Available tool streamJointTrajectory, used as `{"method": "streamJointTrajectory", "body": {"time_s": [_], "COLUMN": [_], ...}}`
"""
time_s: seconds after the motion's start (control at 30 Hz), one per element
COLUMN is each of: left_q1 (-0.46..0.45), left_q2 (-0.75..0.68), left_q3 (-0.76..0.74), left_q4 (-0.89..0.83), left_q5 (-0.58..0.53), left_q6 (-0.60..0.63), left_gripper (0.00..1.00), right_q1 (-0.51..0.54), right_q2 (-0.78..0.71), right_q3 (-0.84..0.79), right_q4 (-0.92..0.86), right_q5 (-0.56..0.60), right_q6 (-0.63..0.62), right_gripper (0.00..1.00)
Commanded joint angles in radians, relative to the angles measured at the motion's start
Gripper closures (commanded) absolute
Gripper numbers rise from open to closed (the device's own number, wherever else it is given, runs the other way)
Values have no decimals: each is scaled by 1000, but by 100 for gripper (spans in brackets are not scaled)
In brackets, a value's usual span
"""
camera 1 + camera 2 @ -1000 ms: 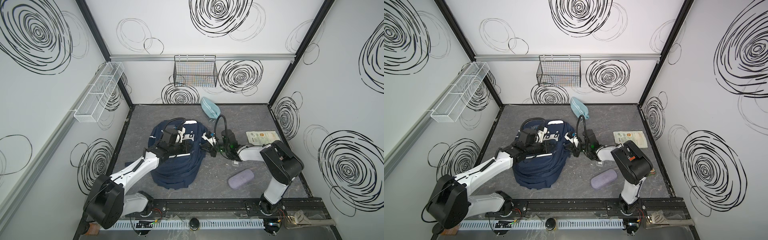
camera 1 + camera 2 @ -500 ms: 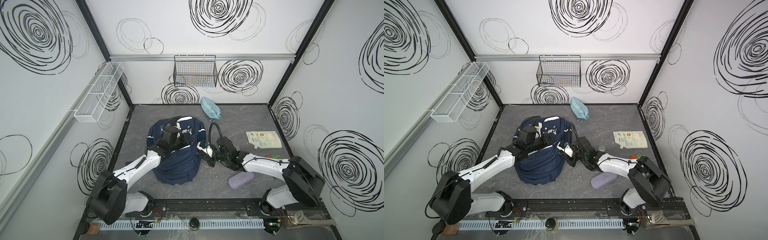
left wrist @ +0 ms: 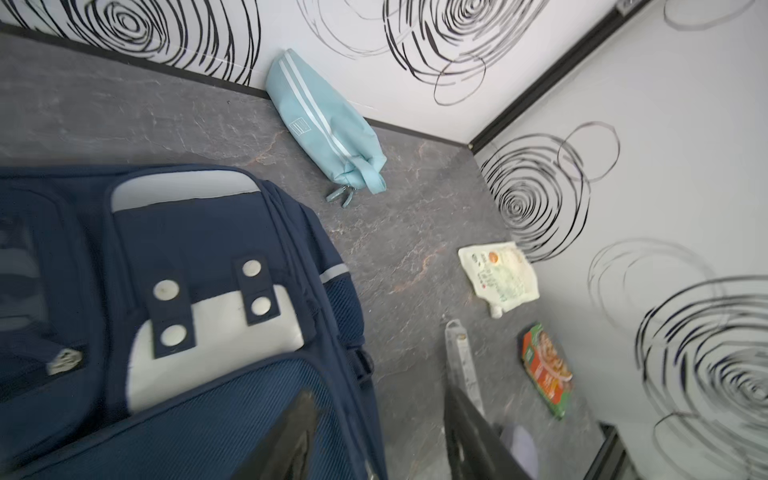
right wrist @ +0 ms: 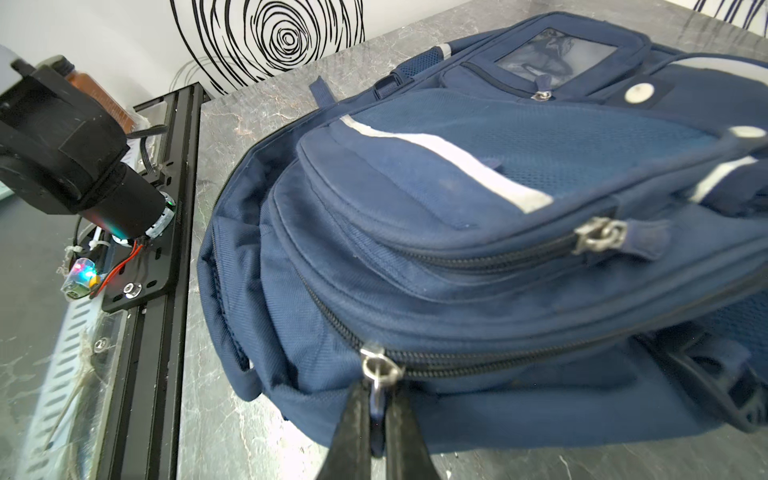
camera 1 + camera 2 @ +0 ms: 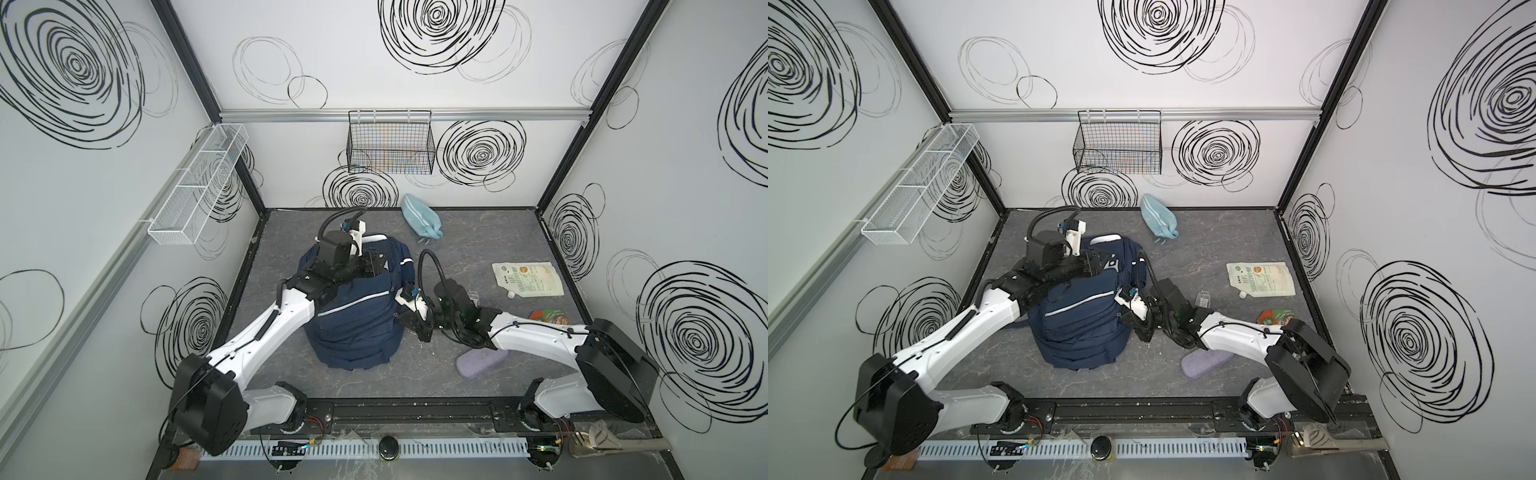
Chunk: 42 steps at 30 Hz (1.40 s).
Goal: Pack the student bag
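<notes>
Right gripper [image 4: 377, 390] pinches a zipper pull [image 4: 380, 368] at the bag's [image 5: 357, 320] 3 o'clock side. Left gripper [image 3: 379, 392], jaws apart and empty, hovers over its 12 o'clock end. The bag sits mid-floor, with a pouch [image 5: 420, 216] at its 1 o'clock.

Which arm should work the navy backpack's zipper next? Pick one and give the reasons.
Right. The right claw is pinched shut on the silver metal zipper pull of the large navy blue fabric backpack; the left claw hangs open over that backpack, gripping nothing.
</notes>
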Motion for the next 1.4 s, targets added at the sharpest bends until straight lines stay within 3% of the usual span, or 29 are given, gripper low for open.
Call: {"method": "streamJointTrajectory", "body": {"time_s": [0.0,0.2,0.53,0.63,0.87,0.93,1.03,1.1,1.37], "left_q1": [-50,-165,-191,-196,-200,-196,-177,-151,-7], "left_q2": [-75,-125,28,52,54,50,36,24,-6], "left_q3": [-45,-131,-119,-116,-139,-134,-100,-58,15], "left_q4": [-204,-211,-161,-162,-118,-107,-94,-88,-22], "left_q5": [-10,-55,-102,-148,-195,-225,-271,-297,-127], "left_q6": [360,659,710,718,712,687,591,448,-29], "left_gripper": [47,51,54,61,90,100,100,100,100], "right_q1": [-33,-66,-97,-99,-104,-104,-101,-93,44], "right_q2": [-55,-67,-98,-107,-113,-111,-111,-111,-129], "right_q3": [-8,-25,-39,-44,-50,-44,-32,-22,0], "right_q4": [71,98,107,107,115,109,97,84,47], "right_q5": [-53,-75,-104,-112,-121,-121,-119,-111,-59], "right_q6": [27,37,32,32,32,33,33,32,31], "right_gripper": [100,100,100,100,100,100,100,100,100]}}
